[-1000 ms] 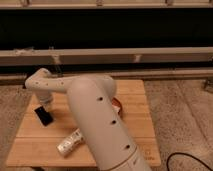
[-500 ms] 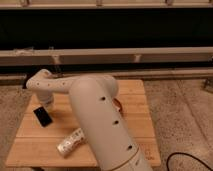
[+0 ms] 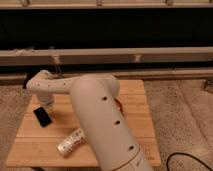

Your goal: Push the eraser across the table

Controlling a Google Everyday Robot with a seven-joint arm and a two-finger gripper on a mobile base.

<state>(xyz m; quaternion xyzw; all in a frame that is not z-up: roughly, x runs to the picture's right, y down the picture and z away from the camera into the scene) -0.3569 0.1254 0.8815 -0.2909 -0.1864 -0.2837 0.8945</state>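
The eraser [image 3: 42, 117], a small black block, lies flat on the left part of the light-wood table [image 3: 134, 116]. My gripper [image 3: 46, 103] hangs at the end of the white arm just behind and right of the eraser, very close to its far end. A whitish oblong bumpy object [image 3: 70, 142] lies nearer the front edge, right of the eraser. My big white arm [image 3: 100, 120] covers the table's middle.
A small reddish-orange thing [image 3: 118, 105] peeks out beside the arm near the table's centre. Speckled floor surrounds the table; a dark wall with pale rails runs behind it. A black cable [image 3: 187, 159] lies on the floor at lower right.
The gripper has shifted slightly along the table's left side. The eraser seems to sit a touch nearer the front-left than a second ago.
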